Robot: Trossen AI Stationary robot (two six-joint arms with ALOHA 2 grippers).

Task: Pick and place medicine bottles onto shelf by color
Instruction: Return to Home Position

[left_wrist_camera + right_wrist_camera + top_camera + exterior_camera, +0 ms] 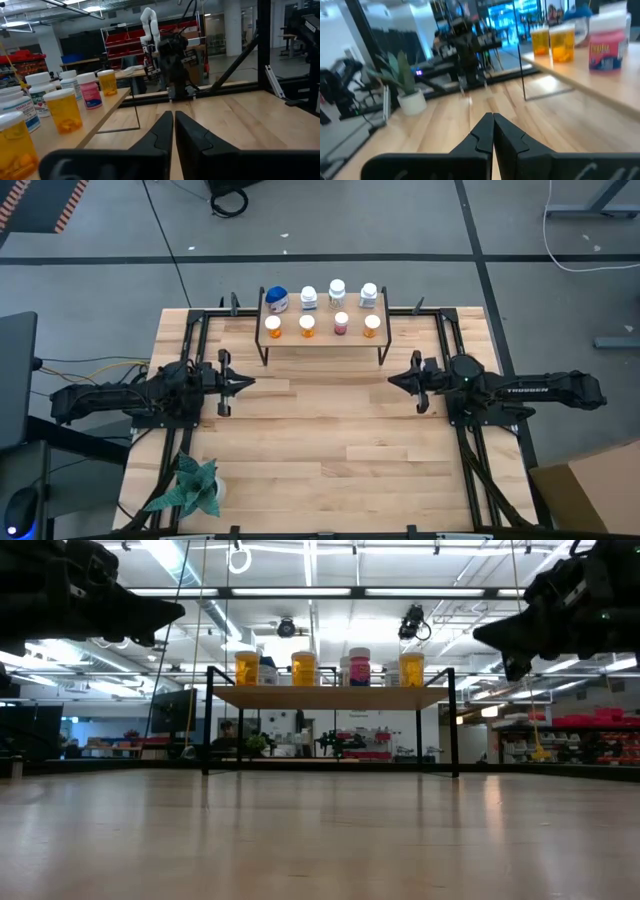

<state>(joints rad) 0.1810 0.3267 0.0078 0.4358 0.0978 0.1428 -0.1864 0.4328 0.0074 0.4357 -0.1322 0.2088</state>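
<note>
Desk: light wooden desk (320,460) with black rails along its sides.
Near corner: a green plant (190,488) in a white pot stands on the left arm's side of the desk, well apart from everything else.
Beside the desk: a cardboard box (590,490) sits off the near corner on the right arm's side.
Left gripper: the left gripper (248,383) is about midway up the desk and points inward toward the other arm. Its jaws are pressed together and hold nothing. The low view shows it raised above the wood.
Right gripper: the right gripper (394,383) mirrors it from the opposite side and is well apart from it. Its jaws are likewise pressed together on nothing, and it is also lifted off the desk.
Shelf: the shelf (323,335) stands at the far edge of the desk, between and beyond the two grippers, a pale board on thin black legs.
Front row: four upright, white-capped medicine bottles. From the left arm's side they are the first orange bottle (273,326), the second orange bottle (307,326), the pink-red bottle (341,324) and the third orange bottle (372,326).
Back row: the blue-lidded bottle (277,299) stands behind the first orange one. Next come the first white bottle (309,298), the second white bottle (337,291) and the third white bottle (368,295).
Beyond: grey floor (400,220) crossed by dark lines.
</note>
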